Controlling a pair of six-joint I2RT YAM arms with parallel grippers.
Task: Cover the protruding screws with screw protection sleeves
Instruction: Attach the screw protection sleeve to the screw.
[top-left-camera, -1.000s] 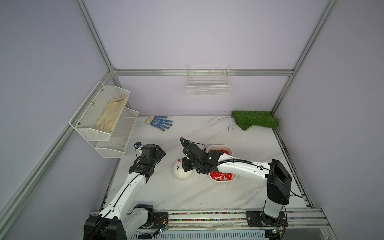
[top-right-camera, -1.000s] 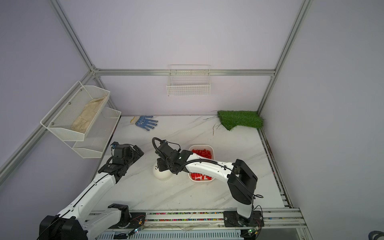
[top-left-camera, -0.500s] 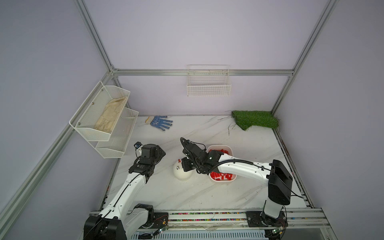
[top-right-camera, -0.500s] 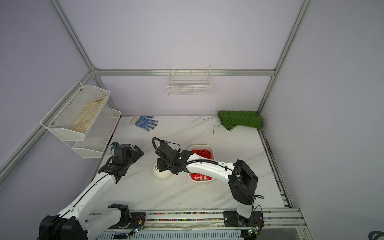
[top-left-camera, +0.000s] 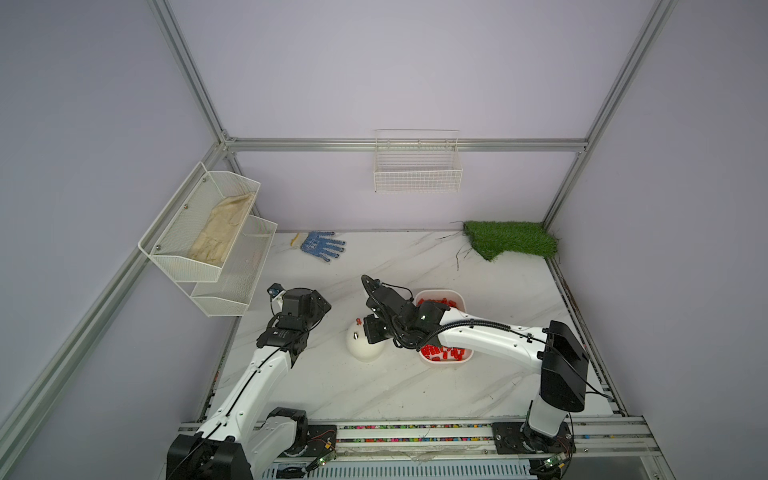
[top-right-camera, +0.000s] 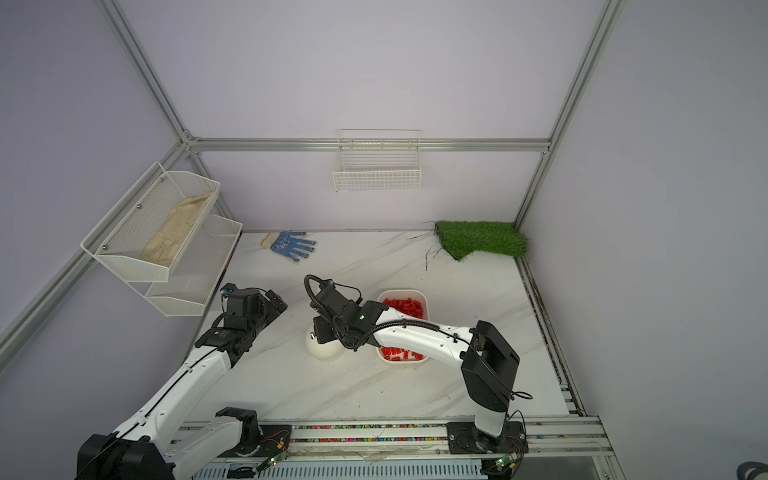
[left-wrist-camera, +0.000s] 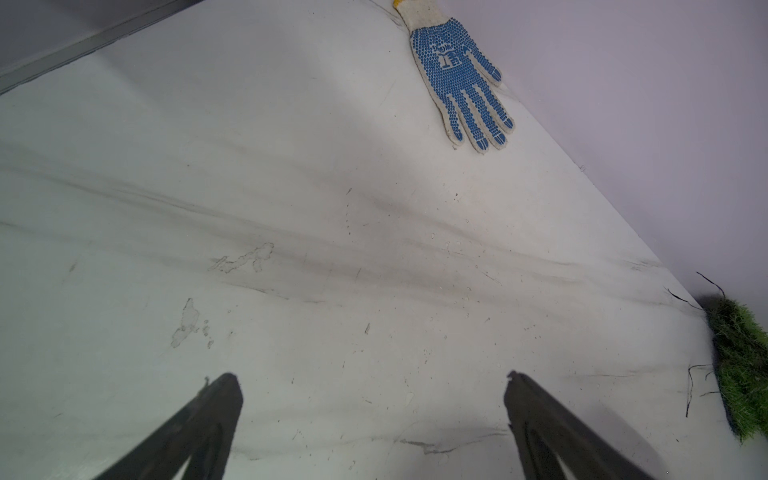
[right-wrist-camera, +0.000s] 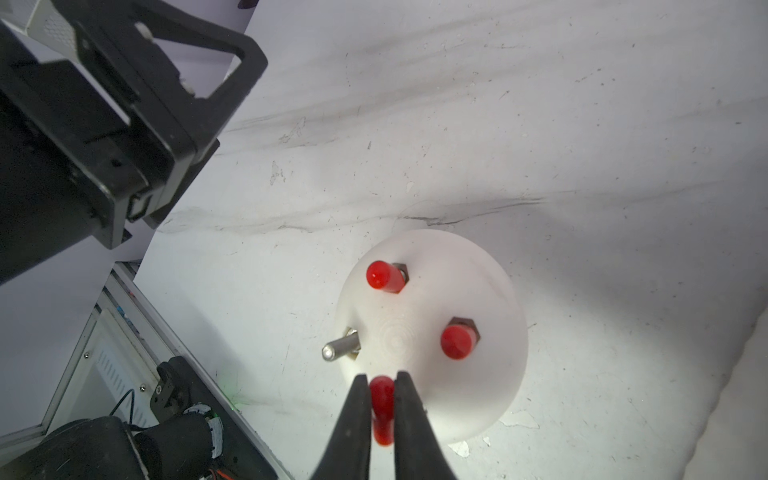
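Right wrist: right gripper (right-wrist-camera: 381, 376) pinching red plastic sleeve (right-wrist-camera: 382, 399) at edge of white dome (right-wrist-camera: 478, 374), third cap; needs straight push-down. Left gripper (left-wrist-camera: 370, 375) spread.

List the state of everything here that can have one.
left gripper, open, empty.
right gripper, shut on a red sleeve at the edge of the white dome.
bare screw, uncovered.
capped screws, sleeves on.
tray, holding loose sleeves.
glove, lying flat.
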